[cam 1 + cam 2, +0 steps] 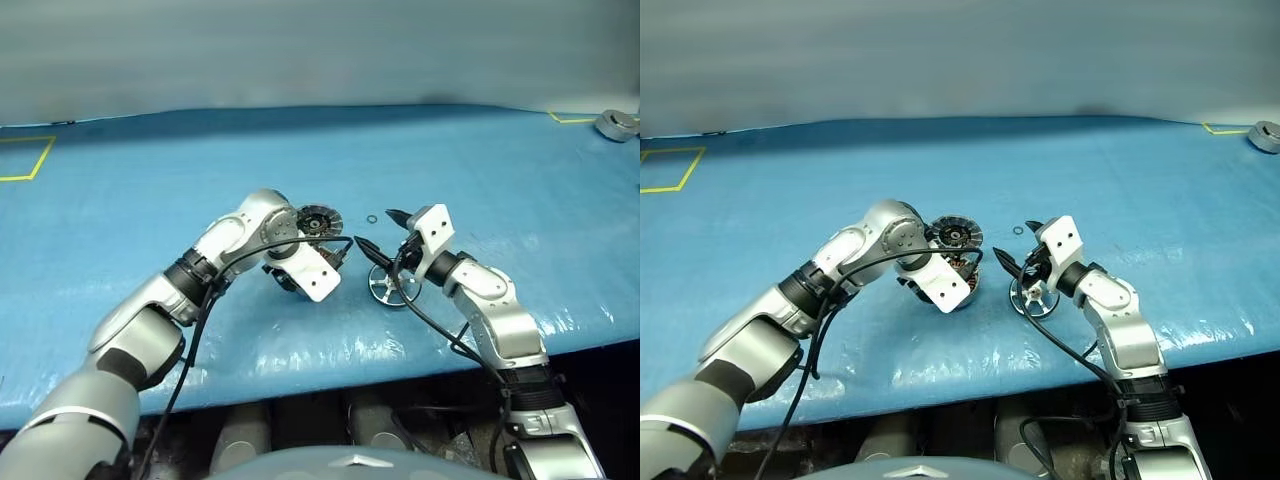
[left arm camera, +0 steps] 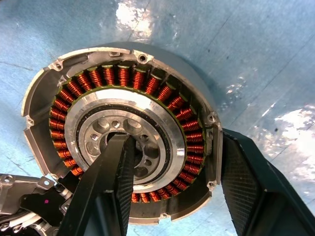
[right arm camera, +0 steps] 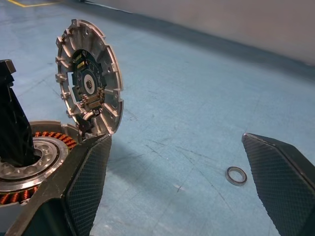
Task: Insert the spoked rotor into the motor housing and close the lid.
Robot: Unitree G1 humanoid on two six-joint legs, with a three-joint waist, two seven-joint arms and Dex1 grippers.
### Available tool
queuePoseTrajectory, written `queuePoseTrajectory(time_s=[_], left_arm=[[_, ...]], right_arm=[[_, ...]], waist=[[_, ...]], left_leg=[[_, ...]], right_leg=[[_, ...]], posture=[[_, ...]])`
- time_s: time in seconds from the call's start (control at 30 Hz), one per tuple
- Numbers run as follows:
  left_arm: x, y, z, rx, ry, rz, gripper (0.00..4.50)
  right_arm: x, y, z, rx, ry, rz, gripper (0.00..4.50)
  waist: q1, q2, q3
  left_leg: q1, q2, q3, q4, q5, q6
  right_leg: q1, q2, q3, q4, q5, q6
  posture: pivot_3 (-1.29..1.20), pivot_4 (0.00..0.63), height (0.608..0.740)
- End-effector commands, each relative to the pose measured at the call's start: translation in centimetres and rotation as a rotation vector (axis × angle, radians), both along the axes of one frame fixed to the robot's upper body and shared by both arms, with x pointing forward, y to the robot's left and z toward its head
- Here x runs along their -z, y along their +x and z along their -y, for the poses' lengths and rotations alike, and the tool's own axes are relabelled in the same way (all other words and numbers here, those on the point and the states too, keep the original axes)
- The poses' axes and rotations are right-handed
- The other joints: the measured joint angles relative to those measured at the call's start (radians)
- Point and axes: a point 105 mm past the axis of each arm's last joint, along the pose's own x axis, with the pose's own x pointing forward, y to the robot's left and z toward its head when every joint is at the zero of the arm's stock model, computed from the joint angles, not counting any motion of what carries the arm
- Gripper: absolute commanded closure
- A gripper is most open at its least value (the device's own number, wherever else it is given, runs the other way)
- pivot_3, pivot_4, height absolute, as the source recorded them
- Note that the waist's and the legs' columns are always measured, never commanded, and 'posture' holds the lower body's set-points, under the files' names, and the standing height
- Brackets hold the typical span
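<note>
The small flat silver wheel with spokes, the spoked rotor (image 1: 392, 290), lies flat on the blue desk (image 1: 480, 170), right under the right hand (image 1: 378, 233). That hand is spread wide and holds nothing, so it is the nearer one. Just to the left sits the round grey cup with copper coils, the motor housing (image 2: 123, 132). The left hand (image 2: 172, 196) pinches its wall, one finger (image 2: 106, 191) inside. The ribbed silver lid (image 3: 88, 91) stands up, open.

L arm bent at elbow, wrist turned down, left gripper (image 1: 300, 268) points steeply down, one finger (image 2: 106, 189) inside and other outside a rim, clamped on it. R arm reaches fwd-left, right gripper (image 1: 380, 232) about level, fingers wide apart, holding nothing.
</note>
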Motion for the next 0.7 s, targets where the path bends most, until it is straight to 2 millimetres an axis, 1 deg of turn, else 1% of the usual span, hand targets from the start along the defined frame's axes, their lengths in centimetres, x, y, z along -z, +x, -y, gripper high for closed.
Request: queuePoseTrajectory(time_s=[0.03, 0.2, 0.4, 0.47, 0.5, 0.63, 0.67, 0.7], left_arm=[[-1.2, -0.6, -0.3, -0.022, -0.004, 0.014, 2.39], [-1.1, -0.9, -1.9, -0.074, 0.042, -0.002, 2.39], [-1.3, -1.1, -2.1, -0.045, 0.047, -0.005, 2.39], [-1.1, -1.1, -1.5, -0.059, 0.01, -0.008, 1.67], [-1.1, -1.2, -1.4, -0.059, 0.006, -0.015, 1.47], [-1.1, -1.8, -1.5, -0.03, 0.019, -0.047, 0.18], [-1.1, -1.8, -1.6, -0.025, 0.022, -0.05, 0.04], [-1.3, -1.8, -1.6, -0.026, 0.016, -0.047, 0.04]], right_arm=[[-1.4, 0.2, -0.2, -0.012, -0.001, 0.058, 0.0], [-1.4, 0.3, -0.3, -0.017, -0.002, 0.059, 0.0], [-1.4, 0.3, -0.6, -0.025, -0.001, 0.058, 0.0], [-1.4, 0.2, -0.7, -0.029, 0.001, 0.059, 0.0], [-1.4, 0.2, -0.8, -0.031, 0.001, 0.059, 0.0], [-1.4, 0.2, -0.7, -0.027, -0.001, 0.06, 0.0], [-1.4, 0.1, -0.7, -0.025, -0.001, 0.06, 0.0], [-1.4, 0.1, -0.6, -0.024, -0.002, 0.059, 0.0]], waist=[[-0.001, 0.0, 0.0], [-0.003, 0.0, 0.0], [0.001, 0.0, 0.0], [0.003, 0.0, 0.0], [0.004, 0.0, 0.0], [0.004, 0.0, 0.0], [0.004, 0.0, 0.0], [0.004, 0.0, 0.0]], left_leg=[[0.0, 0.0, 0.0, 0.0, 0.0, 0.0], [0.0, 0.001, 0.0, 0.0, 0.0, 0.0], [0.0, 0.0, 0.0, 0.0, 0.0, 0.0], [0.0, 0.0, 0.0, 0.0, 0.0, 0.0], [0.0, 0.0, 0.0, 0.0, 0.0, 0.0], [0.0, 0.0, 0.0, 0.0, 0.0, 0.0], [0.0, 0.0, 0.0, 0.0, 0.0, 0.0], [0.0, 0.0, 0.0, 0.0, 0.0, 0.0]], right_leg=[[0.0, 0.0, 0.0, 0.0, 0.0, 0.0], [-0.001, 0.0, 0.0, 0.001, 0.0, -0.001], [-0.001, 0.0, 0.0, 0.0, 0.0, -0.001], [-0.001, 0.0, 0.0, 0.0, 0.0, -0.001], [-0.001, 0.0, 0.0, 0.0, 0.0, -0.002], [0.0, 0.0, 0.0, 0.001, 0.0, -0.001], [0.0, 0.0, 0.0, 0.001, 0.0, -0.001], [0.0, 0.0, 0.0, 0.001, 0.0, -0.001]], posture=[[0.0, 0.15, 0.74], [0.0, 0.15, 0.74], [0.0, 0.15, 0.74], [0.0, 0.15, 0.74], [0.0, 0.15, 0.74], [0.0, 0.15, 0.74], [0.0, 0.15, 0.74], [0.0, 0.15, 0.74]])
